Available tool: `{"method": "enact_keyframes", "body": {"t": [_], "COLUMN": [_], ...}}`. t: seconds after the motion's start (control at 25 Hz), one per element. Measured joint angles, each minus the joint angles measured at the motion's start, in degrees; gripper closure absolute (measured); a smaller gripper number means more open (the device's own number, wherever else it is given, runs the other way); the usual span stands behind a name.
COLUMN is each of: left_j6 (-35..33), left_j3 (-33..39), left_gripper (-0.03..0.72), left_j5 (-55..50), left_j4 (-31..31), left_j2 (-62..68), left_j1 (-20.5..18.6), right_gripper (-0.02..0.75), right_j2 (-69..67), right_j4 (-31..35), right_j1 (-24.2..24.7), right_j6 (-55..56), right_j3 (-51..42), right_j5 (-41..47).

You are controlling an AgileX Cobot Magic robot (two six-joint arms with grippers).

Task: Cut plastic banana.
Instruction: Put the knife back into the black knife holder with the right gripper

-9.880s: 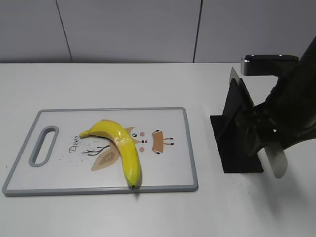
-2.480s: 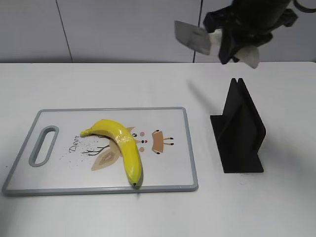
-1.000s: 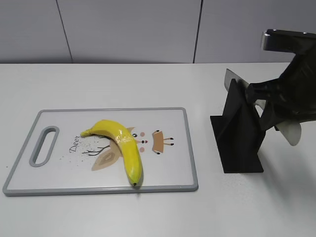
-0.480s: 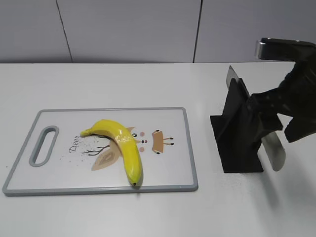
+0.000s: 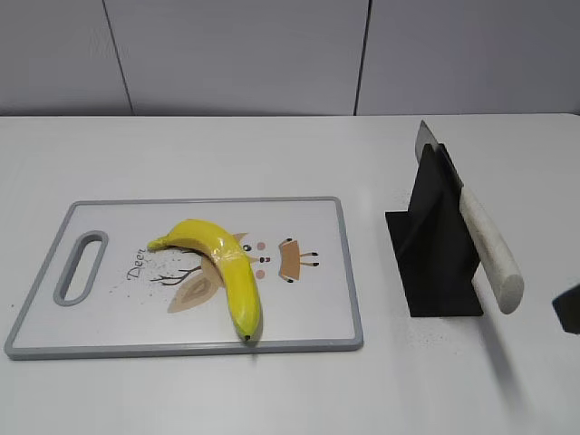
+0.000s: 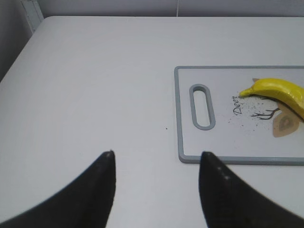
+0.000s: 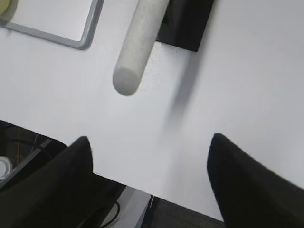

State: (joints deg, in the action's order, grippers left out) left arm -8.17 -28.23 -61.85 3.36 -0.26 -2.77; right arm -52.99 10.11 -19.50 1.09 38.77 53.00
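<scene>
The plastic banana (image 5: 222,272) lies whole on the white cutting board (image 5: 308,308), curved, dark tip toward the front edge. Its stem end shows in the left wrist view (image 6: 278,91). The knife (image 5: 489,249) rests in the black stand (image 5: 435,263), pale handle pointing front right; the handle also shows in the right wrist view (image 7: 138,47). My right gripper (image 7: 150,140) is open and empty over the table's front edge, a short way in front of the handle's end. My left gripper (image 6: 157,156) is open and empty above bare table, left of the board (image 6: 223,142).
The board has a grey rim and a handle slot (image 5: 80,267) at its left end. Its front right corner (image 7: 88,35) shows in the right wrist view. A dark corner of the right arm (image 5: 569,308) shows at the exterior view's right edge.
The right gripper brought the knife down into the stand, let go of the handle and pulled away toward the front right. The banana and board have not moved.
</scene>
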Motion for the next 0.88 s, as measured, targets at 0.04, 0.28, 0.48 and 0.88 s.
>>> {"method": "enact_keyframes", "body": {"t": [0.04, 0.28, 0.48, 0.88], "left_j6": [0.0, 0.0, 0.0, 0.0], "left_j3": [0.0, 0.0, 0.0, 0.0], "left_gripper": [0.145, 0.145, 0.159, 0.225], "left_j5": [0.0, 0.0, 0.0, 0.0], "left_j4": [0.0, 0.0, 0.1, 0.1], "left_j2": [0.0, 0.0, 0.0, 0.0], "left_j1": [0.0, 0.0, 0.0, 0.0], "right_gripper": [0.146, 0.149, 0.149, 0.149], "right_j2": [2.9, 18.5, 29.3, 46.7], "right_j4": [-0.9, -2.9, -3.1, -5.3], "right_j1": [0.0, 0.0, 0.0, 0.0], "right_j6": [-0.2, -1.4, -2.6, -2.8], "right_j3": [-1.4, -8.0, -8.5, -10.1], "right_j5": [-0.2, 1.1, 2.4, 7.1]}}
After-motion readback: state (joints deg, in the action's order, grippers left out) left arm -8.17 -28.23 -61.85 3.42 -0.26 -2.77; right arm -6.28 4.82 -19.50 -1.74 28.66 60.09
